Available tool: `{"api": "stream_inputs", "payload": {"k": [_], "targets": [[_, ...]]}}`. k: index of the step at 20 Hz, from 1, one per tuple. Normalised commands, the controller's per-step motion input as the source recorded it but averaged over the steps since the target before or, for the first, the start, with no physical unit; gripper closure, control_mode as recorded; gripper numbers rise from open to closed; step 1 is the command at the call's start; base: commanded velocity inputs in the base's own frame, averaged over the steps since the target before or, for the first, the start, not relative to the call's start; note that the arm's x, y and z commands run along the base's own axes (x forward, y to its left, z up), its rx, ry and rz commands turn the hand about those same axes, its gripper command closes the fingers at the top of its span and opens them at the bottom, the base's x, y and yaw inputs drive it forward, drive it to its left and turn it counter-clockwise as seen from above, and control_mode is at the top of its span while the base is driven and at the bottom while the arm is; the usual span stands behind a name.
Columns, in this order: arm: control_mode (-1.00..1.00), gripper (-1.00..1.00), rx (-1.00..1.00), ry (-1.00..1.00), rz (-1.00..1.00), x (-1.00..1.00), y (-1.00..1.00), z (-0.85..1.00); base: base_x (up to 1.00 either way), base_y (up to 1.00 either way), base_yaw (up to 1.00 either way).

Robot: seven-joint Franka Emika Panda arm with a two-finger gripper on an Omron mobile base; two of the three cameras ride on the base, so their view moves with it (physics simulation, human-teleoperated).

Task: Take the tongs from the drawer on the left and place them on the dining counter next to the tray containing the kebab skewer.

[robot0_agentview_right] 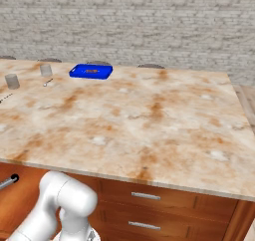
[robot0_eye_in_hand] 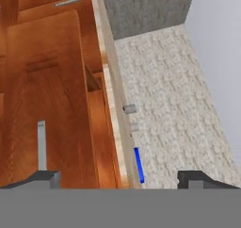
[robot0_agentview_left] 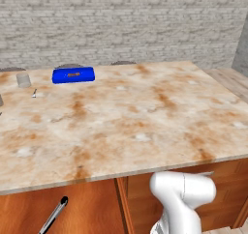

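My gripper (robot0_eye_in_hand: 117,177) is spread wide and holds nothing; in the hand view its two dark fingertips stand far apart at the bottom, with wood, the counter's edge, the blue tray and wall between them. I keep it released because the tongs (robot0_agentview_left: 54,215) are not yet in reach of a grasp, and wide jaws let me drop over their slim arms from either side.

The tongs lie in the open drawer (robot0_agentview_left: 92,209), below the front edge of the dining counter (robot0_agentview_left: 126,122). Their black end points up toward that edge and the grey arms run down and away from it. In the right base view the same black end (robot0_agentview_right: 14,178) pokes out just under the surface's front lip, at the left. They rest flat on the drawer's wood, which I judge leaves little room beneath them for a fingertip, so I expect to pinch across the arms rather than scoop.

The blue tray (robot0_agentview_left: 73,75) sits on the far side of the surface from the drawer, well apart from the tongs, with the kebab skewer (robot0_agentview_left: 73,74) lying inside it. Two small grey cups (robot0_agentview_right: 46,69) and a tiny silver utensil (robot0_agentview_left: 34,93) stand near the tray, on its left. The marble just in front of the tray is bare, so that looks the sensible spot for the tongs later.

My hand hangs low beside the cabinets, looking along the surface's edge, with a grey bar (robot0_eye_in_hand: 42,144) near my left fingertip; I cannot tell whether it is a handle or the tongs.
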Motion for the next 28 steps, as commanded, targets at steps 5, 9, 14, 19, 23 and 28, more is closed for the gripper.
{"api": "stream_inputs", "payload": {"k": [5, 9, 14, 19, 23, 28], "targets": [[-1.00, -1.00, 0.17, 0.00, -0.04, -0.74, -0.32, 0.59, 0.00, 0.00, 0.00], [-1.00, -1.00, 0.20, 0.01, -0.05, -0.75, -0.40, 0.52, 0.00, 0.00, 0.00], [-1.00, -1.00, 0.24, 0.03, -0.07, -0.60, -0.60, 0.62, 0.00, 0.00, 0.00], [-1.00, -1.00, 0.28, 0.05, -0.12, -0.25, -0.68, 0.67, 0.00, 0.00, 0.00], [-1.00, -1.00, 0.29, 0.06, -0.12, -0.24, -0.63, 0.69, 0.00, 0.00, 0.00], [-1.00, -1.00, 0.30, 0.16, -0.11, -0.27, -0.61, 0.65, 0.00, 0.00, 0.00]]}}
